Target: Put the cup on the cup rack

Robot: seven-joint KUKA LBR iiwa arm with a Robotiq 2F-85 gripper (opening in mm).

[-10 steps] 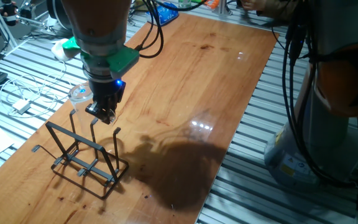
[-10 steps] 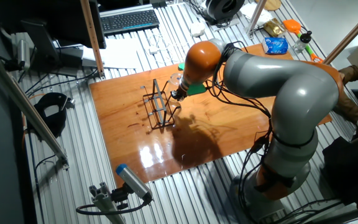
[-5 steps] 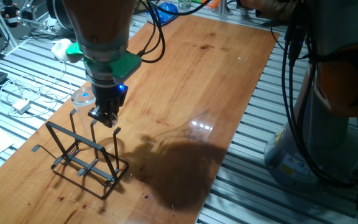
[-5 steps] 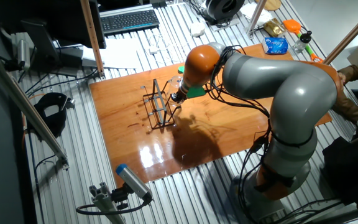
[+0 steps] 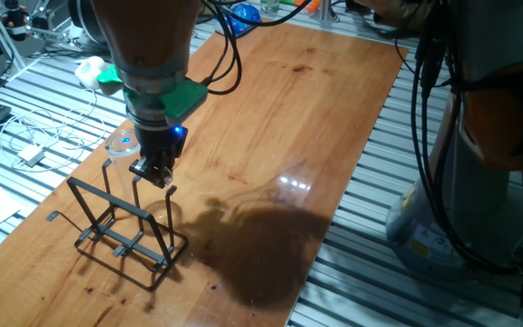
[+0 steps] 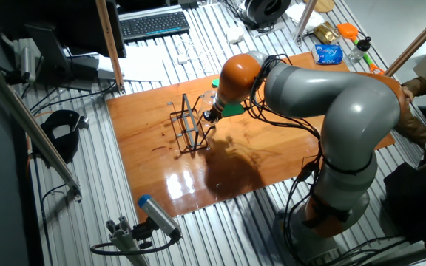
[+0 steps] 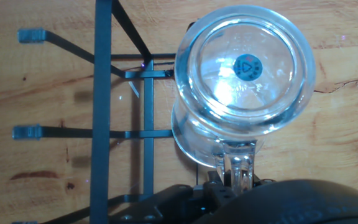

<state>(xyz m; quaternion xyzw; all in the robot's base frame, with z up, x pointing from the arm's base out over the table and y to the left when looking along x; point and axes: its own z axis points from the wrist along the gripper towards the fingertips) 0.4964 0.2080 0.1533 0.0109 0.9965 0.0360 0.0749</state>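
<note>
The clear glass cup (image 7: 244, 74) hangs upside down, its base toward the hand camera. My gripper (image 7: 235, 180) is shut on its handle (image 7: 237, 163). In one fixed view the cup (image 5: 120, 143) sits just left of my gripper (image 5: 152, 173), at the height of the prong tips of the black wire cup rack (image 5: 121, 227). In the hand view the cup overlaps the right side of the rack (image 7: 101, 124). I cannot tell whether a prong is inside it. In the other fixed view my gripper (image 6: 209, 117) is right next to the rack (image 6: 187, 129).
The rack stands near the left end of the wooden table (image 5: 289, 118). White cables and a plug (image 5: 30, 150) lie off the table to the left. My arm's shadow (image 5: 252, 241) falls to the right of the rack. A keyboard (image 6: 154, 24) lies beyond the table.
Over the last second my gripper moved slightly down with the cup. Since half a second ago almost nothing has moved.
</note>
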